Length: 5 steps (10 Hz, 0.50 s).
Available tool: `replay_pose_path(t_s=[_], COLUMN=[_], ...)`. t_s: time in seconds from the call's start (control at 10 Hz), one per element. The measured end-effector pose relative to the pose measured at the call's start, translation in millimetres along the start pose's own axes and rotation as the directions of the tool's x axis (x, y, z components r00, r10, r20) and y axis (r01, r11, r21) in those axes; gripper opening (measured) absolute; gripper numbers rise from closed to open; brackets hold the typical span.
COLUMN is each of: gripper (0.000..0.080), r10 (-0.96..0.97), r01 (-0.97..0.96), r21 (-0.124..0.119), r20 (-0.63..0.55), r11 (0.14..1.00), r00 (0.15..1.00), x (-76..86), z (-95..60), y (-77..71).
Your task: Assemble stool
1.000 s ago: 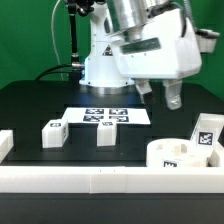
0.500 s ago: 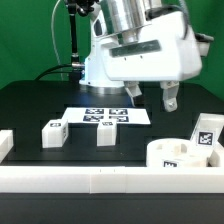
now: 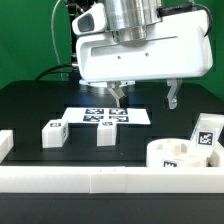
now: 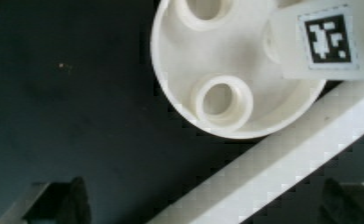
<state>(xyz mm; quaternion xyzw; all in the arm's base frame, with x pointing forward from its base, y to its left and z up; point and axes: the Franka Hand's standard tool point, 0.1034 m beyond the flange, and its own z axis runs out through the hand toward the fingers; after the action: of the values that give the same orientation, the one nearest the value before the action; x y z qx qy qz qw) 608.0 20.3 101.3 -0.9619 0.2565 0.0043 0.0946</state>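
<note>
The white round seat [image 3: 176,153] lies at the exterior view's lower right, against the front rail, with its sockets facing up. One tagged leg block [image 3: 208,132] stands at the seat's right edge. Two more leg blocks [image 3: 53,133] [image 3: 107,133] stand apart on the black table, left of the seat. My gripper [image 3: 146,97] hangs open and empty above the table, behind the seat. In the wrist view the seat [image 4: 211,55], a socket [image 4: 223,100] and the tagged leg [image 4: 330,40] show, and both dark fingertips [image 4: 63,200] stand wide apart.
The marker board [image 3: 105,115] lies behind the two loose legs. A long white rail [image 3: 90,182] runs along the table's front, and it crosses the wrist view [image 4: 285,165] diagonally. Another rail piece [image 3: 5,145] is at the left edge.
The hand has turned about its vertical axis, so it now faces the camera broadside with both fingers spread wide. It has also shifted a little toward the exterior view's left.
</note>
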Motion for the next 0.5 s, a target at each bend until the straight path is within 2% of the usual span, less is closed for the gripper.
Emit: replay_pose_path(t_s=[0.1,0.2,0.3,0.5], gripper=[0.0648,0.0648,0.0648,0.0648], r10=[-0.097,-0.272,-0.357,-0.373], r01=[0.097,0.272,0.357,0.371], r21=[-0.004,-0.032,-0.044,-0.065], r20=[0.0,0.002,0.007,-0.023], r11=[0.995,0.962,0.933,0.926], r00=[0.995,0.962,0.934,0.928], x=[0.3,1.7,3.4,2.7], z=[0.1,0.6,0.8,3.9], y=[0.9,6.6,14.2,23.0])
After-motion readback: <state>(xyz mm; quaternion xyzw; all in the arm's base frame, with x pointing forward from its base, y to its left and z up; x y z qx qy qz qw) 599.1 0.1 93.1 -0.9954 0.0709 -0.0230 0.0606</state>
